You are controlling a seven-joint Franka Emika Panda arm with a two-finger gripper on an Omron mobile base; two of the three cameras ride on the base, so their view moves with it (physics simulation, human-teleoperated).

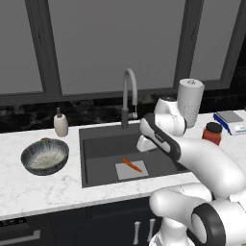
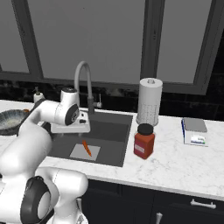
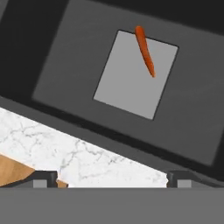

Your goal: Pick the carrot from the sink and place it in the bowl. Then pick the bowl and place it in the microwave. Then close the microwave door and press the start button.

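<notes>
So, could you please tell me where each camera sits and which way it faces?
Left base view: behind the arm on its left, looking forward and down at the sink, carrot and bowl; white arm at lower right.
Right base view: behind on its right, same sink and carrot; arm at lower left.
Hand view: on the hand, looking down at the carrot on the mat.

I'm seeing white marble counter [image 1: 57,190] | carrying bowl [image 1: 45,156], soap bottle [image 1: 60,123] left of sink [image 1: 91,139] | towel roll [image 2: 149,102], red jar [image 2: 144,141], scale [image 2: 195,131] sitting right.
</notes>
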